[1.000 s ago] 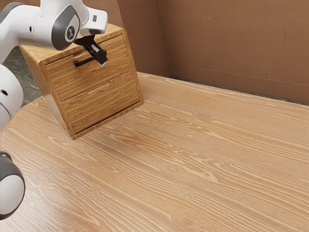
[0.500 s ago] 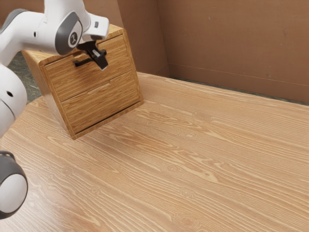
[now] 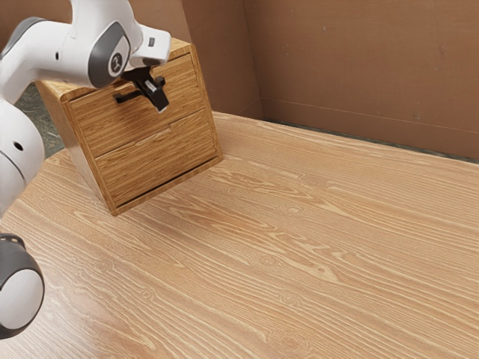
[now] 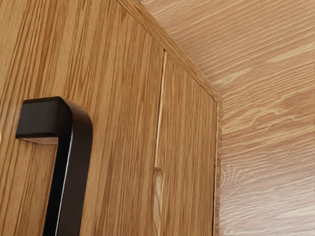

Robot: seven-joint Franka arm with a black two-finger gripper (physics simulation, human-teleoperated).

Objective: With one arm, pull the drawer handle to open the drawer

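Two drawers face outward from a small wooden cabinet (image 3: 84, 93) that stands on the wood-grain counter (image 3: 314, 247), and the jaws are up against the upper one. The white arm (image 3: 71, 45) reaches across the cabinet's top and its black jaws point down at the top drawer (image 3: 176, 93), right at one end of the black handle (image 3: 127, 96). The bar runs away from the jaws toward the exterior view's left. Whether the jaws are open or closed around the bar I cannot tell — the hand's own body hides the contact.

Close up in the wrist view, the handle (image 4: 69, 172) is a squared black bar with a bent end, standing off the top drawer's front (image 4: 118, 98). Just past it from the jaws a thin seam with a small notch divides this front from the lower drawer (image 4: 189, 162), and the two fronts look level with each other — the top drawer sits flush in the cabinet. Beneath the jaws in the exterior view lies the lower drawer (image 3: 157, 157), and below that the counter (image 4: 266, 98) spreads away from the cabinet. Brown walls (image 3: 359, 60) stand well beyond the jaws.
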